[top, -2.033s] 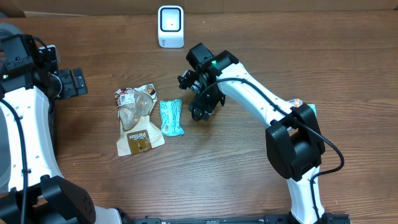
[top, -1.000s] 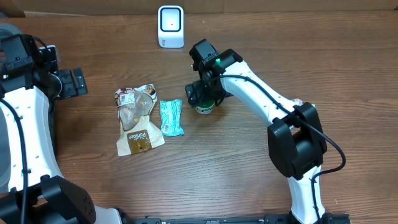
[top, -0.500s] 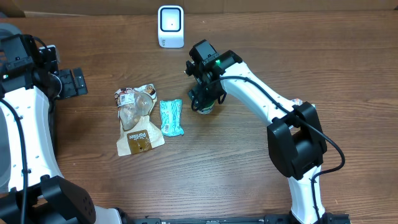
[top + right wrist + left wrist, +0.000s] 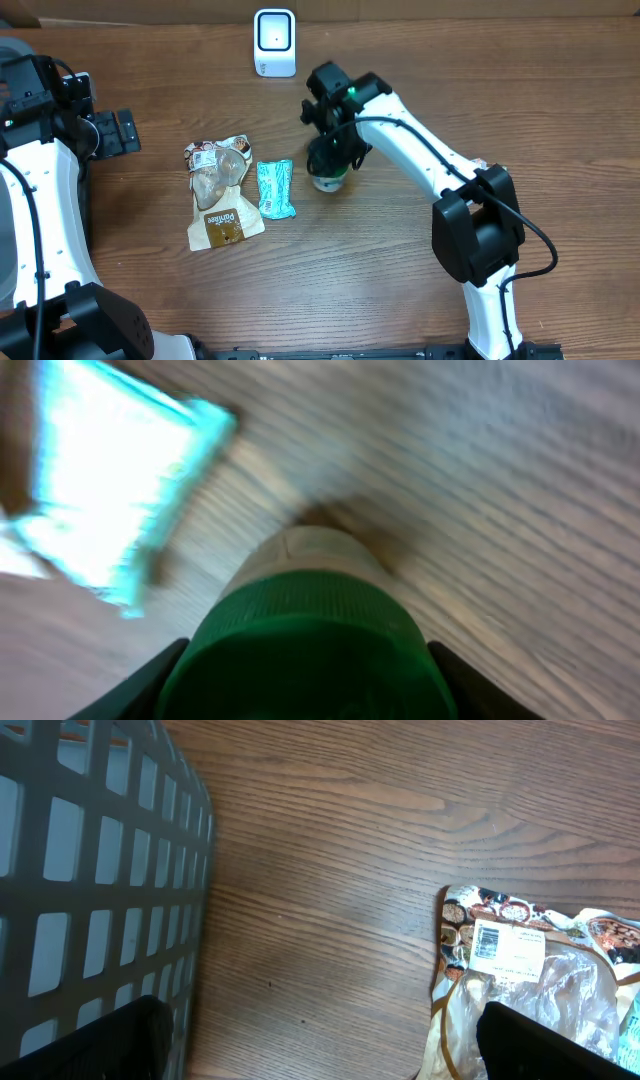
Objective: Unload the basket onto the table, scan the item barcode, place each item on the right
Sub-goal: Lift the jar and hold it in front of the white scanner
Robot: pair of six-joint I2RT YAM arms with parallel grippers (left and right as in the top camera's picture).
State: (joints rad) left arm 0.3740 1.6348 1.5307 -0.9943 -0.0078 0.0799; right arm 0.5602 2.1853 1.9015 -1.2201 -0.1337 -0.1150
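Worktop carried a grey basket at the left, where the left end effector hung wide open and empty. A snack bag and a teal packet lay side by side, a white scanner well behind them. Just right of the packet stood a green-capped bottle, the right end effector straddling its cap; whether it gripped could not be told.

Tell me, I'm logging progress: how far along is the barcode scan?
Done: the right gripper sits over the green-capped white bottle, jaws flanking its cap. In hand: the grip, not clearly firm. Left: lifting it and showing its barcode to the white box-shaped scanner.
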